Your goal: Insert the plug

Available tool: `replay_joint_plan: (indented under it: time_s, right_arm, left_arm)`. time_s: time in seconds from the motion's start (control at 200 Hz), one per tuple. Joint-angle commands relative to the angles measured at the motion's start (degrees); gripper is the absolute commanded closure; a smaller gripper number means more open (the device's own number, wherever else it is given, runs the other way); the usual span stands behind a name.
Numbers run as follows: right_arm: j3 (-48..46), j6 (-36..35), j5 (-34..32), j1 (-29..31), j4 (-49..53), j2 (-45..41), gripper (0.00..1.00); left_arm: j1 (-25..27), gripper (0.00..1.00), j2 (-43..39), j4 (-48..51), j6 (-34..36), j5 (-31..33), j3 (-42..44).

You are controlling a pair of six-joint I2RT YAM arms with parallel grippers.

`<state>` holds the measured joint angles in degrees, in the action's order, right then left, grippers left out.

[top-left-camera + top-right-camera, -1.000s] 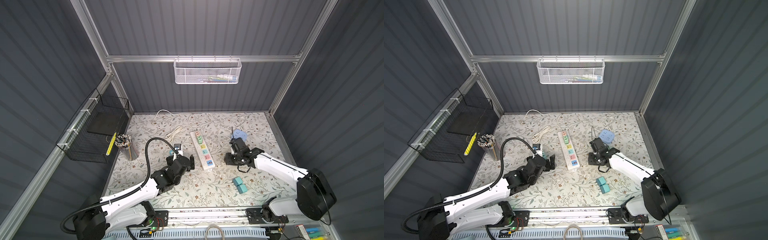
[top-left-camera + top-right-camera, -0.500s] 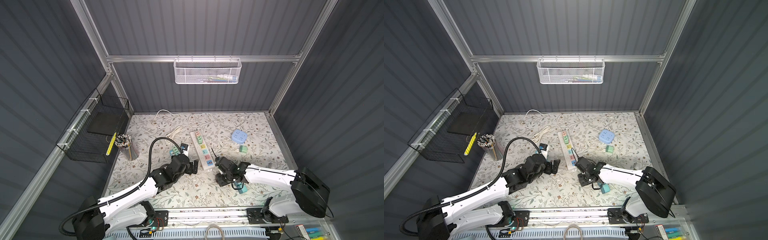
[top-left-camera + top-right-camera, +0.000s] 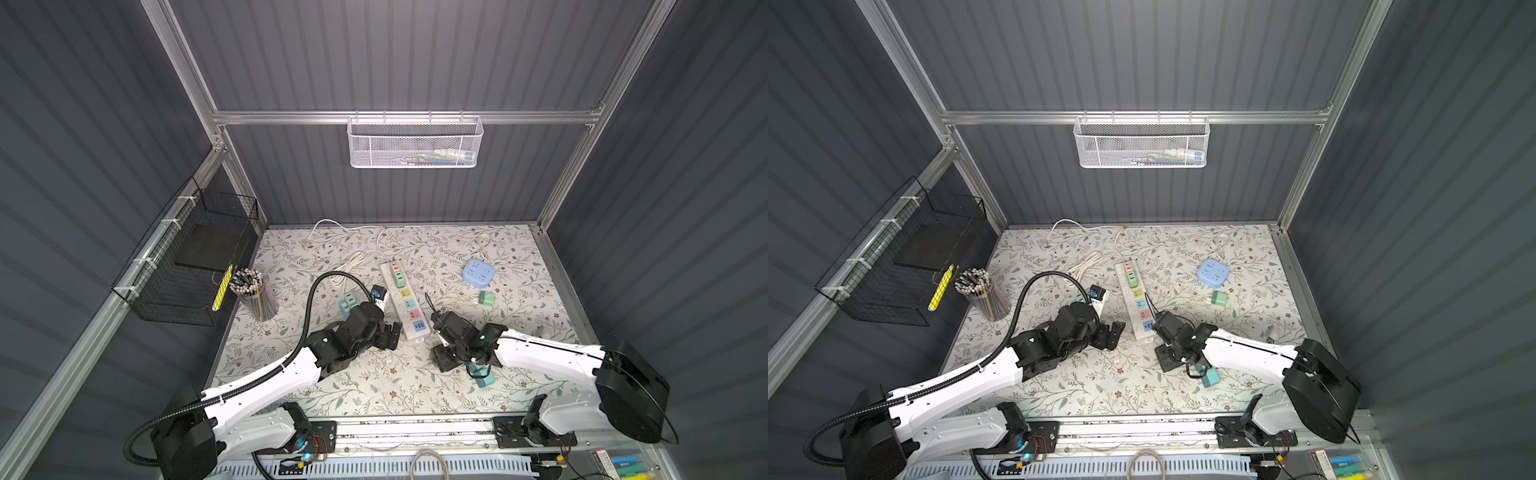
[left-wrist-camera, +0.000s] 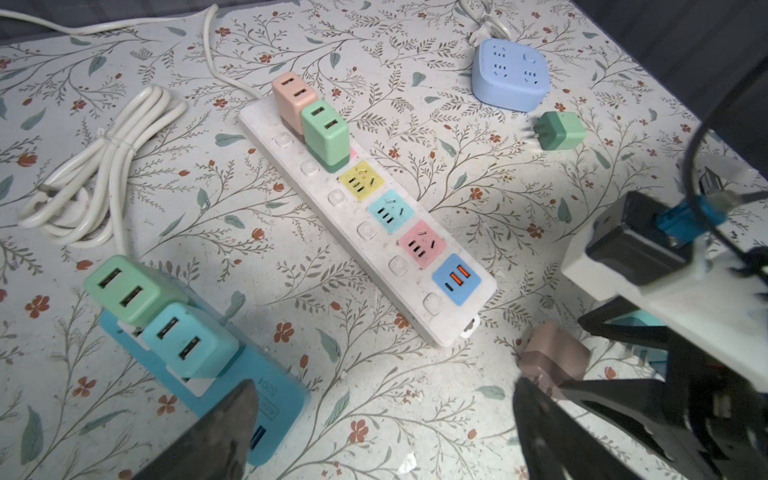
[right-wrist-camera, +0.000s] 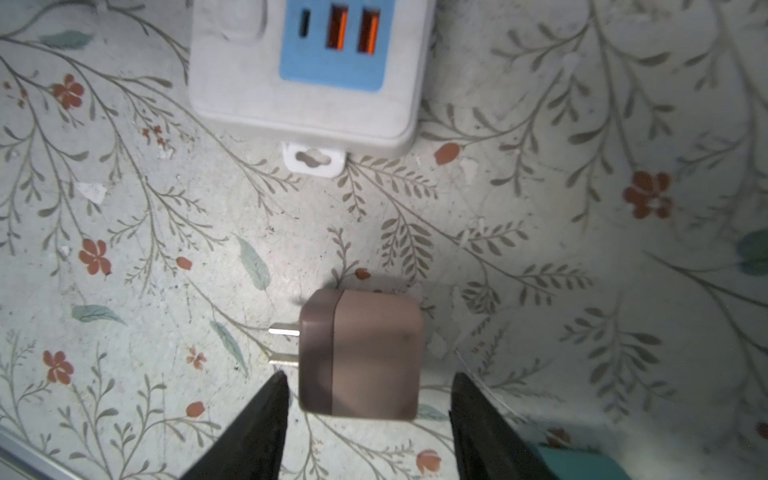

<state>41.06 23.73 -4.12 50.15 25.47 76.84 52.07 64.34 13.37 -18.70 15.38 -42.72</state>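
Observation:
The plug point(image 5: 359, 353), a brownish-pink charger cube, lies on its side on the floral table, its two prongs pointing sideways. My right gripper point(image 5: 369, 378) hovers over it, open, one finger on each side with gaps, touching nothing. In both top views this gripper point(image 3: 445, 358) point(image 3: 1166, 358) sits just off the near end of the white power strip point(image 3: 405, 301) point(image 3: 1138, 299) and hides the plug. Pink and green chargers fill the strip's point(image 4: 365, 224) two far sockets; its yellow, teal and pink ones show bare. My left gripper point(image 3: 388, 336) point(image 4: 384, 384) is open and empty, left of the strip's near end.
A blue adapter block point(image 4: 166, 332) with green and teal chargers stands near my left gripper. A blue cube socket point(image 3: 478, 272) and a loose green charger point(image 3: 486, 298) lie at the right. Teal blocks point(image 3: 484, 376) sit under my right arm. A pencil cup point(image 3: 255, 293) and coiled cable point(image 3: 349, 266) are on the left.
My right arm swung from beside the blue cube socket to the strip's near end, and its jaws widened. A green charger now lies where it was. My left gripper shifted slightly toward the strip.

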Motion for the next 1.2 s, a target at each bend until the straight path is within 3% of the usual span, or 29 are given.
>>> replay_joint_plan:
  time_s: [0.0,0.18,0.375,0.5,0.645,0.815,1.196]
  right_arm:
    - [1.5,1.3,-4.0,-3.7,3.3,-5.5,0.36]
    - [-4.1,8.3,-4.4,-15.5,-1.1,-16.1,0.37]
    - [-6.2,9.1,-4.9,-21.9,-2.6,-22.8,0.38]
    - [-5.2,9.9,-0.4,-25.5,-2.3,-22.9,0.37]
    - [-5.6,9.5,1.5,-26.2,-4.6,-22.3,0.36]
    - [-5.5,8.8,2.2,-26.4,-5.1,-22.3,0.35]
    - [-6.3,8.0,3.3,-26.4,-5.4,-22.8,0.37]
  left_arm:
    - [0.4,0.09,3.8,5.1,3.3,-5.0,-4.9]
    - [10.0,0.14,15.0,10.9,9.3,-2.0,-12.5]
    - [14.4,0.18,25.1,13.5,14.7,-7.1,-18.0]
    - [16.5,0.19,30.7,13.7,17.8,-8.0,-20.6]
    - [17.6,0.26,35.1,13.0,20.5,-7.8,-23.1]
    - [17.6,0.26,36.7,7.9,22.8,-8.4,-21.5]
    - [17.0,0.37,42.3,3.7,19.3,-5.8,-21.3]
